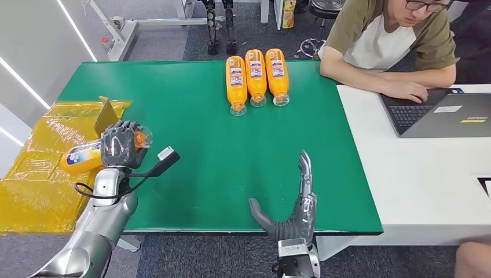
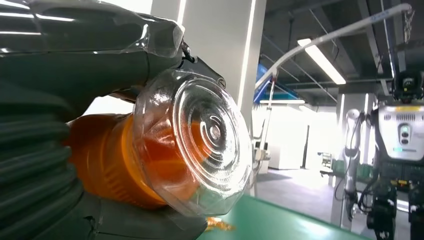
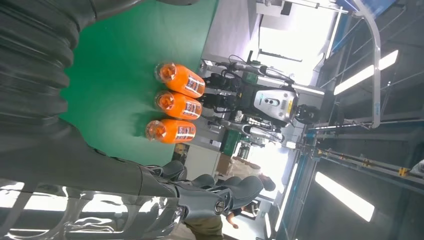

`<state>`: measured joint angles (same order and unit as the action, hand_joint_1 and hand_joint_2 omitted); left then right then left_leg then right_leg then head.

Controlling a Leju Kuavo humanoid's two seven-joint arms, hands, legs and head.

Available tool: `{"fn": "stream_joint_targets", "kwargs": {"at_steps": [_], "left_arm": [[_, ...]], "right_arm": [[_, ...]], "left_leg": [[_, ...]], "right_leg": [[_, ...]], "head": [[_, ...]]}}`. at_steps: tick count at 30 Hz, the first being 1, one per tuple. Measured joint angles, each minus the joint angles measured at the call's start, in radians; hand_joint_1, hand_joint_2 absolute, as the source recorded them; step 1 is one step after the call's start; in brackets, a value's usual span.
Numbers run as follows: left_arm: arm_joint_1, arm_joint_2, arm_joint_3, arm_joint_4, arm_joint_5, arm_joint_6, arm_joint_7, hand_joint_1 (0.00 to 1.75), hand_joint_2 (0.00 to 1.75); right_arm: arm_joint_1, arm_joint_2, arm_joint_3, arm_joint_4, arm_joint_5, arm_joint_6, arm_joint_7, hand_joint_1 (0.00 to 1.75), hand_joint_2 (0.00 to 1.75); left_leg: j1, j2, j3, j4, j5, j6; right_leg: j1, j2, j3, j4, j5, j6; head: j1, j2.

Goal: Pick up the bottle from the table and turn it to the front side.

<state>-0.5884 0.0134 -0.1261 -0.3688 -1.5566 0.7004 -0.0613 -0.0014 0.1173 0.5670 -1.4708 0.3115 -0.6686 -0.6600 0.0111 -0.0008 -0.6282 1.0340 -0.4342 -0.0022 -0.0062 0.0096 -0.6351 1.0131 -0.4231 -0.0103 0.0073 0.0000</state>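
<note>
Left hand [image 1: 120,143] grasps the orange juice bottle [image 1: 87,155] at the green table's [image 1: 197,139] left edge, bottle lying sideways. Right hand [image 1: 292,211] released, fingers extended, above the near edge.

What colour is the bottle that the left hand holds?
Orange, with a white and blue label; the bottle in the left hand shows best in the head view.

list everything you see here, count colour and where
held bottle: 1, orange, in the left hand at the table's left edge
lying bottles: 3, orange, side by side at the table's far edge
table: 1, green, centre
plastic sheet: 1, yellow, left of the table
white desk: 1, right
laptop: 1, grey, on the white desk
person: 1, olive and white shirt, at the laptop
left hand: grey, grips the held bottle
right hand: grey, fingers apart, near table edge
</note>
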Motion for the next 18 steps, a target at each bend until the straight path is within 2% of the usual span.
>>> {"fn": "stream_joint_targets", "kwargs": {"at_steps": [8, 18], "left_arm": [[0.059, 0.0, -0.019, 0.027, 0.021, 0.0, 0.008, 1.75, 1.75], [0.075, 0.004, -0.02, 0.042, 0.031, 0.0, 0.007, 1.75, 1.75]], "right_arm": [[-0.013, -0.005, 0.019, 0.016, -0.032, 0.006, 0.004, 0.0, 1.75], [-0.028, -0.008, 0.032, 0.036, -0.045, 0.01, 0.002, 0.0, 1.75]], "left_leg": [[0.0, 0.0, 0.0, 0.0, 0.0, 0.0], [0.0, 0.0, 0.0, 0.0, 0.0, 0.0]], "right_leg": [[0.0, 0.0, 0.0, 0.0, 0.0, 0.0], [0.0, 0.0, 0.0, 0.0, 0.0, 0.0]], "head": [[0.0, 0.0], [0.0, 0.0]]}}
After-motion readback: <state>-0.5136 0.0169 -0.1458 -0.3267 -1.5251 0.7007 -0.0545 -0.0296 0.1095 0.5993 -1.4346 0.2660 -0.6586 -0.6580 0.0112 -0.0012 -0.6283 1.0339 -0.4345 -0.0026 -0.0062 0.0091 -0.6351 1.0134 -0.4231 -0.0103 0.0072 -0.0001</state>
